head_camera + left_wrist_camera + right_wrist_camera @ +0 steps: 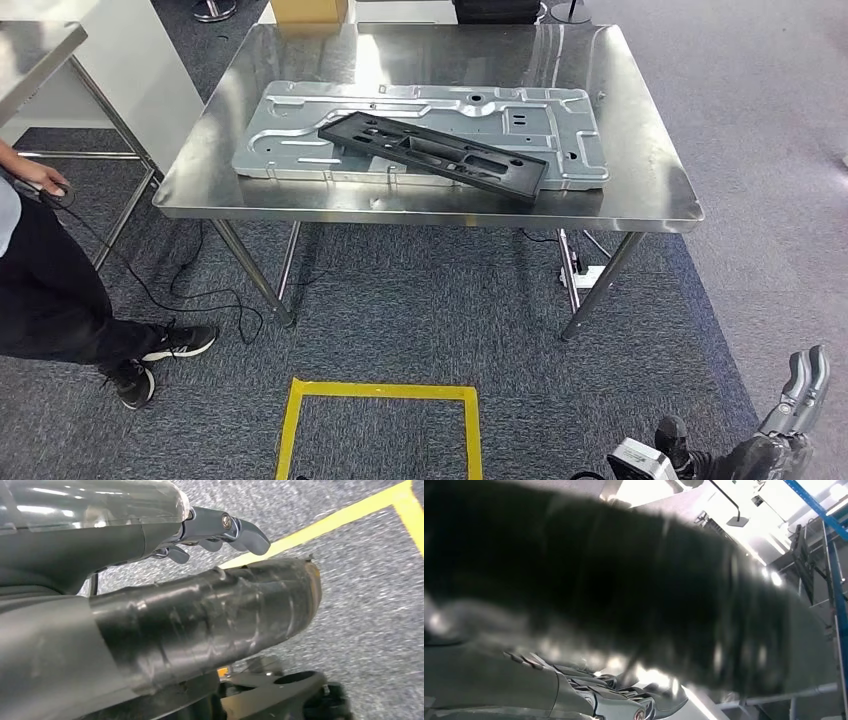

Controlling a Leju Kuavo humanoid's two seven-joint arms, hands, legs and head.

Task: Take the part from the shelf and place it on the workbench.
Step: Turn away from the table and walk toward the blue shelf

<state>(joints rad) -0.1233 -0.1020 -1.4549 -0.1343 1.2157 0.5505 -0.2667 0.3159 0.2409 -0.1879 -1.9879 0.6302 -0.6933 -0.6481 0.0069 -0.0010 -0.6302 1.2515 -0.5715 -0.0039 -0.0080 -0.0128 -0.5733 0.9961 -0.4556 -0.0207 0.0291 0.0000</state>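
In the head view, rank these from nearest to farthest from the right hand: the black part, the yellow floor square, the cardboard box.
From the right hand, low at the right edge:
1. Yellow floor square, on the carpet to its left.
2. Black part, lying across the metal sheet on the workbench.
3. Cardboard box, beyond the workbench's far edge.

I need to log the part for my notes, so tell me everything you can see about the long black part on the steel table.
The black part is a long, narrow, matte panel, plastic by the look, with several rectangular cutouts and small holes. It lies flat and diagonally on the grey sheet-metal plate, its right end reaching past the plate's front edge toward the steel table front. Nothing else touches it; no robot hand is near.
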